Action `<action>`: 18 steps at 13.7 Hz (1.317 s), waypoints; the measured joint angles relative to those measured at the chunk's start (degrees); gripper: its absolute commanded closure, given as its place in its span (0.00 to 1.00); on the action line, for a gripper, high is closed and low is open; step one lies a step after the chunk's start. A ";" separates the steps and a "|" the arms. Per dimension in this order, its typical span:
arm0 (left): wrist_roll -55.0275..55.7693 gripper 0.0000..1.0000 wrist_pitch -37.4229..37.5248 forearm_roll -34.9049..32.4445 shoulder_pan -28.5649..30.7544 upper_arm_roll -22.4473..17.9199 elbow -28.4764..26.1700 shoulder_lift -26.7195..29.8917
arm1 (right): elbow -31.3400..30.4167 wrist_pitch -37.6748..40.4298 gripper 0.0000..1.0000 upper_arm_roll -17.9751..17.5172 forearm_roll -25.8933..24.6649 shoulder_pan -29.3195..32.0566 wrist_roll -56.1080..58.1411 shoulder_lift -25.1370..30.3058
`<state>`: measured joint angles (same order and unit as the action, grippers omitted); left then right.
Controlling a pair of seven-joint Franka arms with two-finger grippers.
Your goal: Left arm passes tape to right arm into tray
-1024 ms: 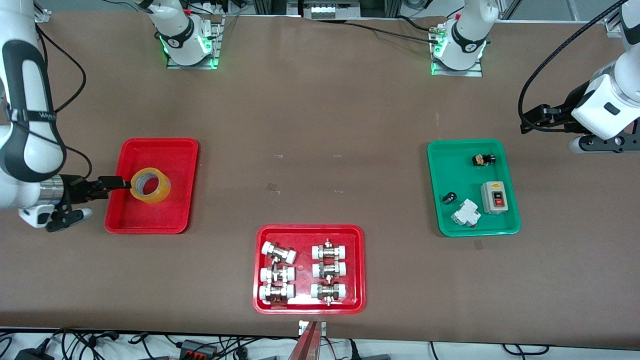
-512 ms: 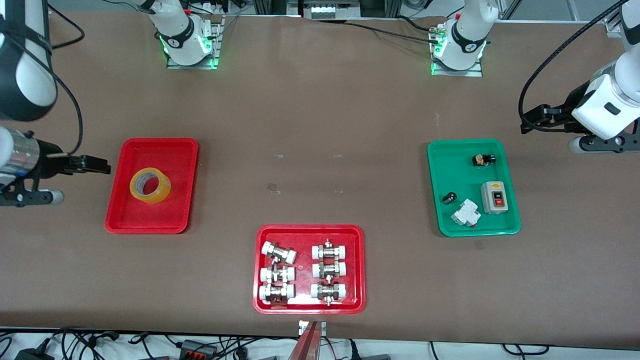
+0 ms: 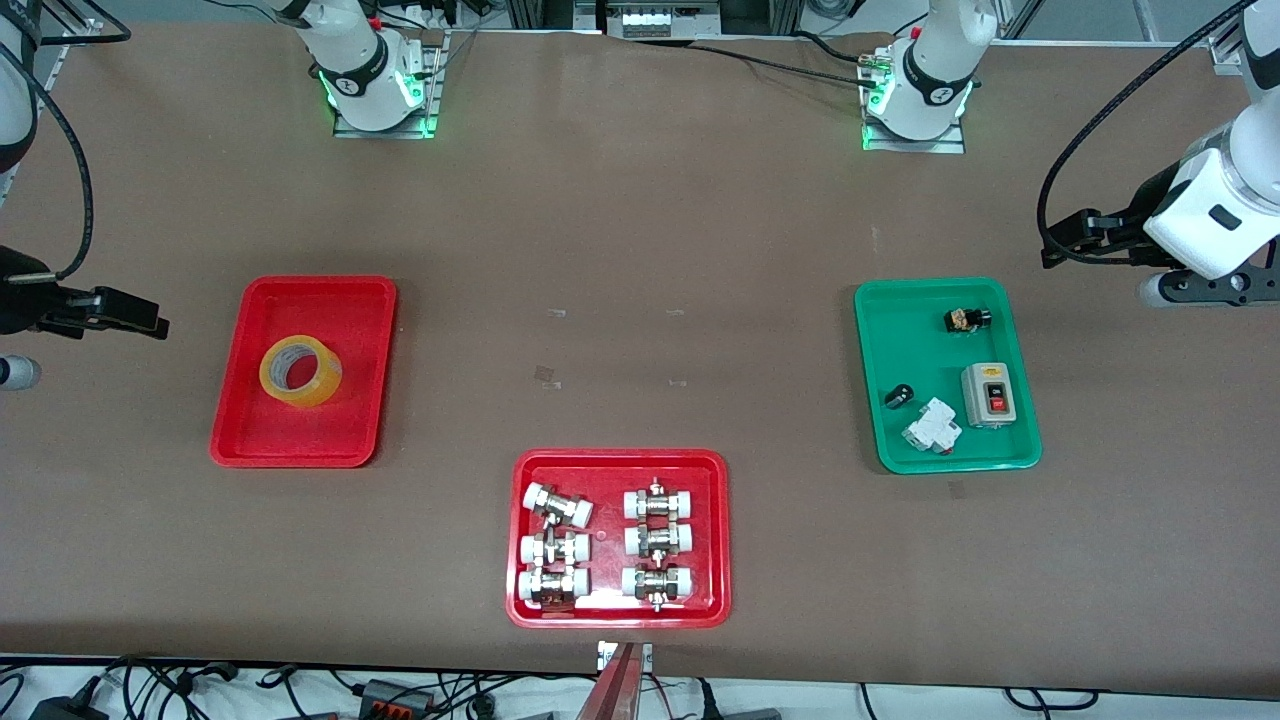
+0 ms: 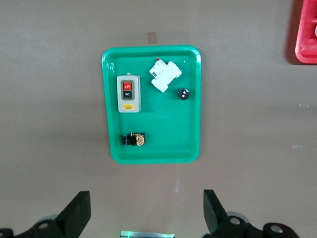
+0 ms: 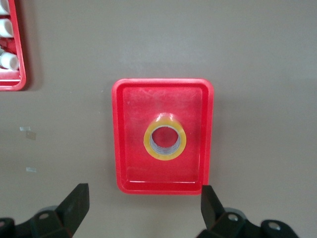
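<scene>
The yellow tape roll (image 3: 300,371) lies flat in the plain red tray (image 3: 352,300) toward the right arm's end of the table. It also shows in the right wrist view (image 5: 165,142), resting in that tray (image 5: 121,124). My right gripper (image 3: 130,314) is open and empty, up in the air over bare table beside the tray at the table's end; in its wrist view (image 5: 143,208) the jaws stand wide apart. My left gripper (image 3: 1062,242) is open and empty over the table beside the green tray, its jaws wide apart in the left wrist view (image 4: 147,213).
A green tray (image 3: 905,330) holds a switch box (image 3: 987,394), a white breaker and small black parts. A second red tray (image 3: 720,530) with several white-capped metal fittings sits nearest the front camera. Both arm bases stand along the table's top edge.
My right gripper let go of the tape in the red tray, then rose and drew back toward the table's end. The tape stayed put. The left arm has not moved.
</scene>
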<state>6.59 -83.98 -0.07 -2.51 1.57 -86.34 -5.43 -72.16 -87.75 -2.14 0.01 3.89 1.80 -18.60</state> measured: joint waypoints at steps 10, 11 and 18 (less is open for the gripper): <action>-0.39 0.00 -0.01 0.00 0.48 -0.11 0.02 0.00 | -2.38 -4.48 0.00 6.44 -0.52 -4.18 0.11 4.51; -0.39 0.00 -0.01 0.00 0.49 -0.12 0.02 0.00 | -2.75 -4.48 0.00 6.25 -0.52 -4.09 0.11 4.74; -0.40 0.00 -0.03 0.00 0.48 -0.11 0.02 0.00 | -21.32 -11.65 0.00 5.81 -0.93 -4.08 0.84 16.30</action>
<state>6.20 -84.01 -0.07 -2.03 1.45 -86.32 -5.43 -93.48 -99.41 3.67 -0.92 -0.19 2.64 -2.30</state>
